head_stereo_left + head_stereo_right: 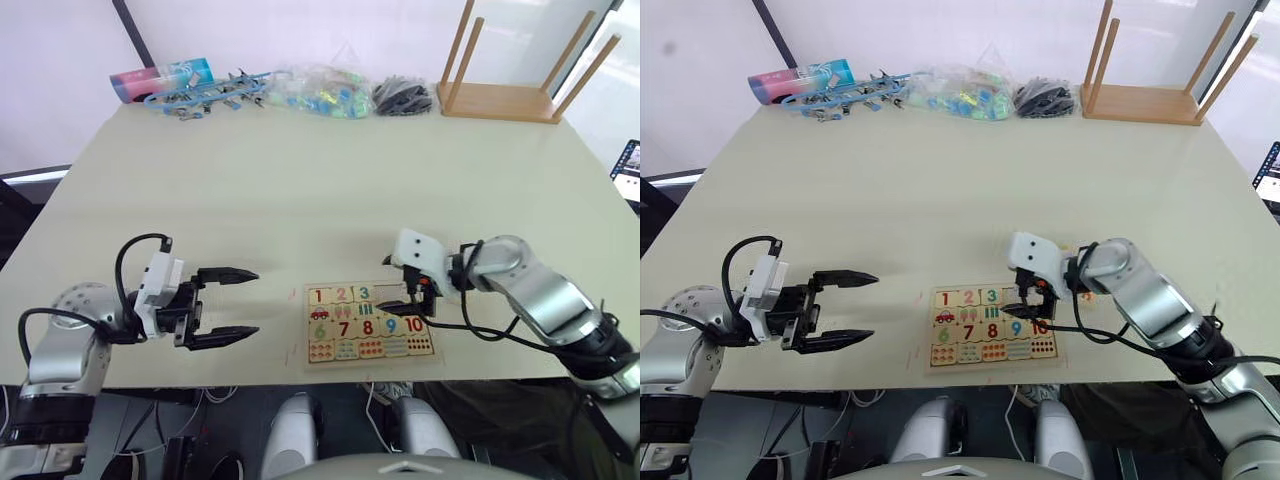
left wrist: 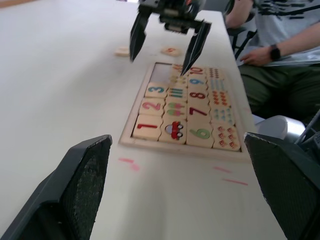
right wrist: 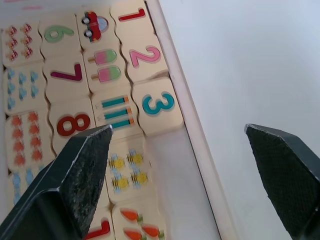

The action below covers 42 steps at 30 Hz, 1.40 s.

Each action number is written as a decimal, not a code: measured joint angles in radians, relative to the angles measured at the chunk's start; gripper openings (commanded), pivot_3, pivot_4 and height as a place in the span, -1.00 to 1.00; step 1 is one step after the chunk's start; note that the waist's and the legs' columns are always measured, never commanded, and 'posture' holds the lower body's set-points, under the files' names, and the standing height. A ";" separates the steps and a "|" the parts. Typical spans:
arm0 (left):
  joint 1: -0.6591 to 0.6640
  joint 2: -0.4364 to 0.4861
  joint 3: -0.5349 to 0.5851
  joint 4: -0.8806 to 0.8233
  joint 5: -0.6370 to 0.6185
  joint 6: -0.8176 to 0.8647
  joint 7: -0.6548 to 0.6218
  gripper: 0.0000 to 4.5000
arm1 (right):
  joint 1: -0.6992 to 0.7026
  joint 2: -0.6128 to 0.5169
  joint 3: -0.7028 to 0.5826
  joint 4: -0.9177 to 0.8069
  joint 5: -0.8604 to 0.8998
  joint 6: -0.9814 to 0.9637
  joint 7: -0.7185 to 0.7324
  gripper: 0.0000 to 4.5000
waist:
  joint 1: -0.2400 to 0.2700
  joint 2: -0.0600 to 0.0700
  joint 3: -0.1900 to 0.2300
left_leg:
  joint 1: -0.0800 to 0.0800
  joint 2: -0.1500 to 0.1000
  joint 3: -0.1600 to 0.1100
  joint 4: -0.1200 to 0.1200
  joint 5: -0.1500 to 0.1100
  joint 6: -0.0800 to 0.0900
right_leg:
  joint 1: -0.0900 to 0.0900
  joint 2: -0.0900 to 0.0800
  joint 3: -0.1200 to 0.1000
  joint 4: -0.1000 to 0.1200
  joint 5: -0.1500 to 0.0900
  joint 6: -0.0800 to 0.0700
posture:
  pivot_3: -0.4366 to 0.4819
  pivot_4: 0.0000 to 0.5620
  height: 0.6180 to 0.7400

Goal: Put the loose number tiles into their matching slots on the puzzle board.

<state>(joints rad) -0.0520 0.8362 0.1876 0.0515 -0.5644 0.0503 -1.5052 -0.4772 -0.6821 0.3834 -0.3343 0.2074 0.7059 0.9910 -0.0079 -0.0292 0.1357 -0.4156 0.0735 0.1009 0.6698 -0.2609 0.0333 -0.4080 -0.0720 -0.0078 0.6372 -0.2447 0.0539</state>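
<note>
The puzzle board (image 1: 437, 349) lies near the table's front edge. Tiles 1, 2 and 3 sit in its top row, and beyond tile 3 (image 3: 158, 104) the slots (image 3: 169, 162) are bare pale wood. Two loose number tiles (image 2: 170, 50) (image 2: 122, 50) rest on the table just past the board's far end; their digits are unclear. My right gripper (image 1: 408, 297) hovers open over the board's bare slots, holding nothing. To the left of the board, my left gripper (image 1: 255, 301) stands open and empty above the table.
An upturned wooden stool (image 1: 500, 100) stands at the back right. Along the back edge lie a pink and blue tube (image 1: 160, 78), a clear bag of coloured bits (image 1: 320, 90) and a black heap (image 1: 403, 95). A person (image 2: 280, 50) sits beside the table.
</note>
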 measured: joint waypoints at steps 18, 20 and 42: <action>0.064 -0.058 0.054 0.000 -0.007 0.031 0.132 1.00 | 0.341 0.054 -0.409 0.051 0.200 -0.407 0.037 0.87 | -0.003 -0.001 -0.001 | 0.003 0.000 -0.001 0.000 0.001 -0.001 | 0.003 0.001 0.000 0.003 0.000 0.000 | -0.05 -0.47 0.97; 0.062 -0.059 0.054 -0.002 -0.009 0.031 0.130 1.00 | 0.328 0.074 -0.385 0.075 0.202 -0.407 0.047 0.65 | -0.003 -0.001 -0.001 | 0.003 0.000 -0.001 0.001 0.001 -0.001 | 0.003 0.000 0.000 0.003 0.000 0.000 | -0.05 -0.47 0.97; 0.102 -0.040 0.079 -0.063 -0.049 0.050 0.047 1.00 | 0.068 0.240 -0.019 0.355 -0.040 -0.441 0.058 -0.95 | -0.003 -0.001 0.000 | 0.003 0.000 -0.001 0.001 0.001 -0.001 | 0.002 0.000 0.000 0.003 0.000 0.000 | -0.05 -0.47 0.97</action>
<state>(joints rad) 0.0500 0.7962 0.2664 -0.0116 -0.6135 0.1003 -1.4586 -0.4093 -0.4423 0.3646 0.0203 0.1672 0.2646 1.0493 -0.0108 -0.0300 0.1353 -0.4131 0.0735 0.1001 0.6705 -0.2599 0.0320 -0.4057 -0.0716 -0.0075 0.6402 -0.2447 0.0535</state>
